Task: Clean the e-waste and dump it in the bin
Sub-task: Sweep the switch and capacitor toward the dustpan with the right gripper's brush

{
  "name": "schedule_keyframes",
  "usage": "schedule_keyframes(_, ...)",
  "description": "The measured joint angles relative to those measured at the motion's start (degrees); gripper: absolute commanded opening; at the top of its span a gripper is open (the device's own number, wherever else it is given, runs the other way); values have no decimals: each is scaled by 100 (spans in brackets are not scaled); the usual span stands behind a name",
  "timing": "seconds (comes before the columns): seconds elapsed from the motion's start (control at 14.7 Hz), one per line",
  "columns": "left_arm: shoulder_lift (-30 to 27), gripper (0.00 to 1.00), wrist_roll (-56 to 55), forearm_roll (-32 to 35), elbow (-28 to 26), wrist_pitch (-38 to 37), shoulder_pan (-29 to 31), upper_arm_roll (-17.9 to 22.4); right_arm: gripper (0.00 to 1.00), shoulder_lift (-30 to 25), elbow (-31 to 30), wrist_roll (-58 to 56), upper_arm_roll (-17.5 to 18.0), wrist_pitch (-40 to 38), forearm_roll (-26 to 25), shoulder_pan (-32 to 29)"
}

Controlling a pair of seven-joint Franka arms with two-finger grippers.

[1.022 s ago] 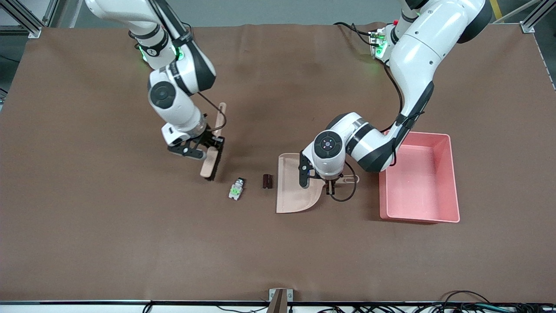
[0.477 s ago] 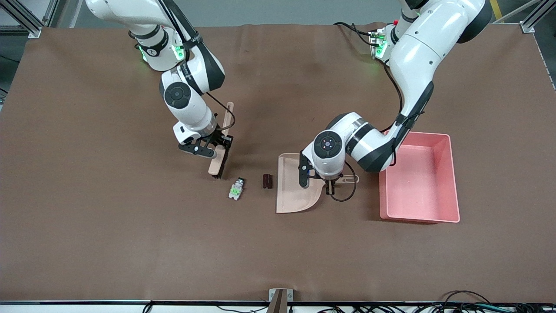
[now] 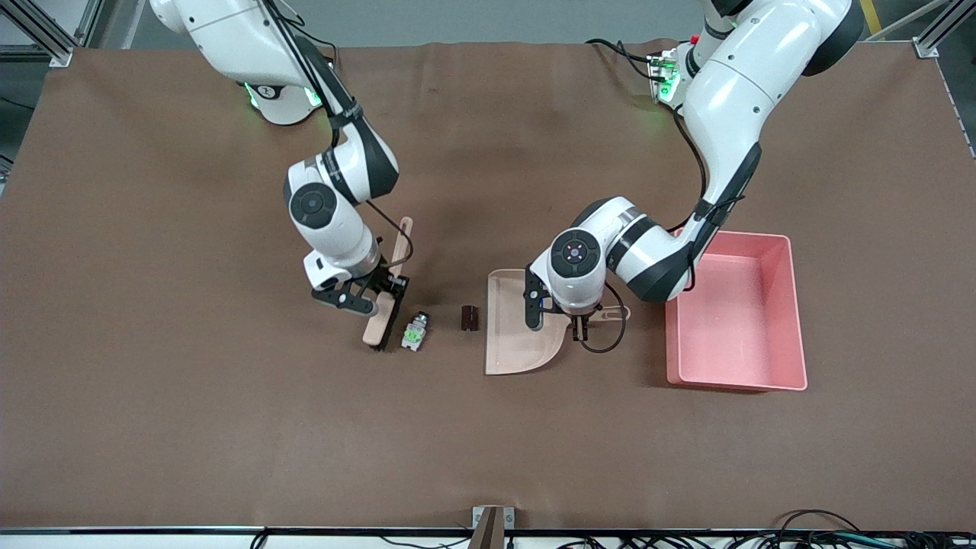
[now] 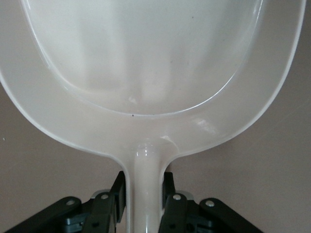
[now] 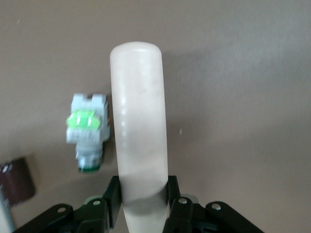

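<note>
Sweeping comes next: the right tool [image 3: 379, 293], clenched on the brush [image 3: 385, 305], stands it just beside the green part [image 3: 413, 332], with the dark cylinder [image 3: 470, 318] between that and the dustpan [image 3: 518, 335], whose handle the left tool [image 3: 579, 324] grips beside the bin [image 3: 793, 305].
</note>
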Motion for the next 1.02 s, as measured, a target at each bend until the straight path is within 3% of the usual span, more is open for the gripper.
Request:
schedule_keyframes(0.2, 0, 23, -13, 0, 2, 0, -19, 0, 0, 338, 288, -16, 4, 8, -18, -40)
schedule_keyframes(1.02, 0, 23, -23, 0, 2, 0, -23, 1, 0, 607, 577, 256, 52, -10, -19, 362)
